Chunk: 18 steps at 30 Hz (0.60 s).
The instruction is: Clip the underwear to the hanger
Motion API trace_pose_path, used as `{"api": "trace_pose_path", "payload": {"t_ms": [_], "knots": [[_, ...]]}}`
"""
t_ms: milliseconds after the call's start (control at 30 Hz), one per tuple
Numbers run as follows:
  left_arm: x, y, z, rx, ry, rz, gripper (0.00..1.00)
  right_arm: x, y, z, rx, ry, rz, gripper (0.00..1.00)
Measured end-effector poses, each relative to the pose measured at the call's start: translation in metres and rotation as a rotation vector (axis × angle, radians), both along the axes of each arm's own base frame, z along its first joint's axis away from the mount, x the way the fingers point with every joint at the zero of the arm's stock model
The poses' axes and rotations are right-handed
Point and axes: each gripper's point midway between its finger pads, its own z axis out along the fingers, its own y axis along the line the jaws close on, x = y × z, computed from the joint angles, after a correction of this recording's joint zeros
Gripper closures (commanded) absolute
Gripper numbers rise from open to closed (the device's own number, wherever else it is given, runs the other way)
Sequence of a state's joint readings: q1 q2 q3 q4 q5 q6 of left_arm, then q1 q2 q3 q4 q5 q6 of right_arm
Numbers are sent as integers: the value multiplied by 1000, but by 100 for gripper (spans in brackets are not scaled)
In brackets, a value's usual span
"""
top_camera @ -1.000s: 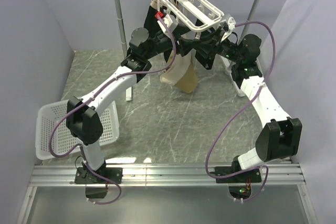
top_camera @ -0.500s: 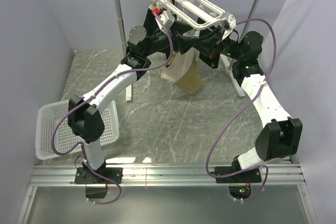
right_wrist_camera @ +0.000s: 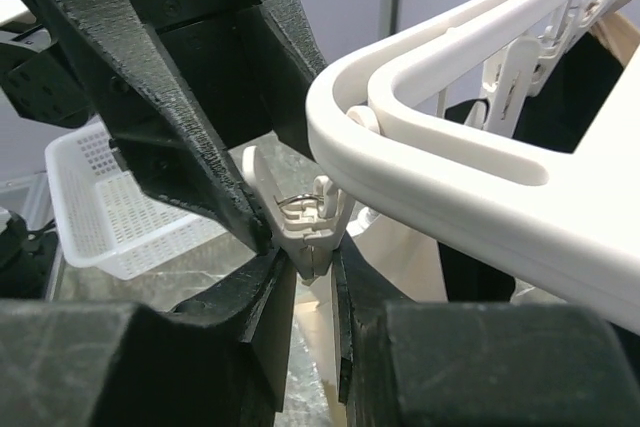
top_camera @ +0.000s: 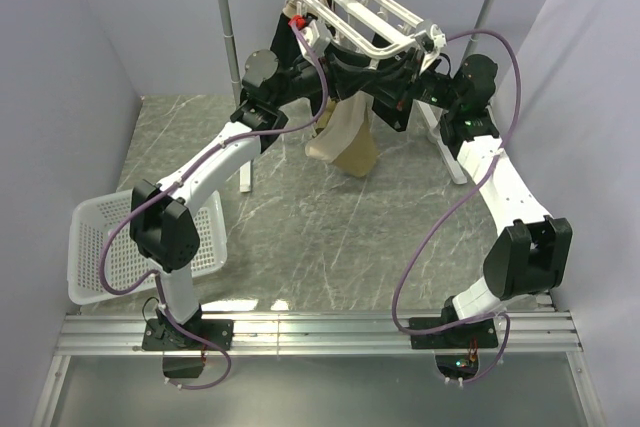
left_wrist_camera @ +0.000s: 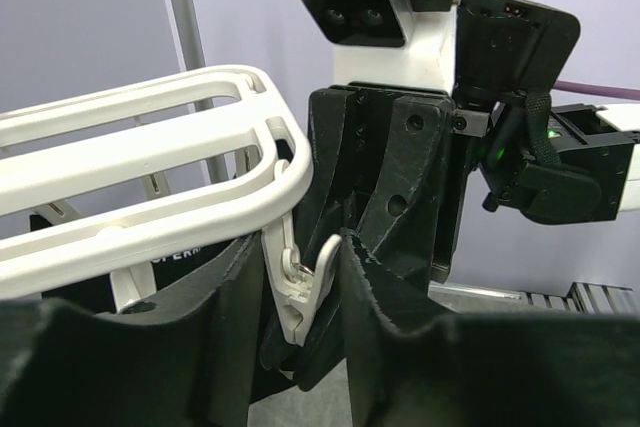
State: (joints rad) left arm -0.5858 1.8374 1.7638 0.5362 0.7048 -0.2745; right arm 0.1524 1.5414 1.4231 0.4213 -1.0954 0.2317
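Observation:
The white hanger [top_camera: 352, 5] hangs from the rack's top bar. One of its clips [left_wrist_camera: 290, 307] sits between my left gripper's [left_wrist_camera: 300, 242] fingers, which press its two levers; the clip's tip stays closed. My right gripper [right_wrist_camera: 313, 257] faces it from the other side. Its fingers are nearly together on the same clip's lower tip, in front of the tan underwear [right_wrist_camera: 400, 247]. In the top view the underwear [top_camera: 345, 142] hangs down from where the left gripper [top_camera: 338, 69] and right gripper [top_camera: 362, 85] meet. It is not visible in the left wrist view.
The grey-white pole rack [top_camera: 225, 37] stands at the back, with legs on both sides. A black garment with white lettering [left_wrist_camera: 150, 267] hangs on the hanger beside the clip. A white mesh basket [top_camera: 105, 247] sits at the table's left edge. Purple walls close in left and right.
Both grippers and the hanger's near corner have shifted slightly up and left. The underwear still hangs under the grippers.

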Motion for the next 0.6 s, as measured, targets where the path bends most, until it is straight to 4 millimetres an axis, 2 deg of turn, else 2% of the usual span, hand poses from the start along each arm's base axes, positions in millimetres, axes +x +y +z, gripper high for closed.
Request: {"api": "trace_pose_path", "payload": {"t_ms": [133, 267, 300, 333, 400, 433, 533, 600], "knots": [[-1, -1, -1, 1, -2, -8, 78, -1, -1, -1, 1, 22, 5, 87], [0, -2, -2, 1, 2, -15, 99, -1, -2, -3, -1, 35, 5, 84], [0, -2, -2, 1, 3, -15, 99, 0, -2, -3, -1, 36, 4, 81], [0, -3, -2, 0, 5, -16, 99, 0, -3, -4, -1, 39, 3, 72], [2, -4, -2, -1, 12, -15, 100, 0, -4, -4, 1, 47, -1, 62], [2, -4, -2, -3, 16, -14, 100, 1, -5, -4, 2, 53, -5, 52], [6, -4, -2, -12, 32, 0, 99, 6, -9, -6, 2, 67, -34, 45], [8, -4, -1, -22, 39, 20, 100, 12, -13, -6, 7, 73, -74, 44]]}}
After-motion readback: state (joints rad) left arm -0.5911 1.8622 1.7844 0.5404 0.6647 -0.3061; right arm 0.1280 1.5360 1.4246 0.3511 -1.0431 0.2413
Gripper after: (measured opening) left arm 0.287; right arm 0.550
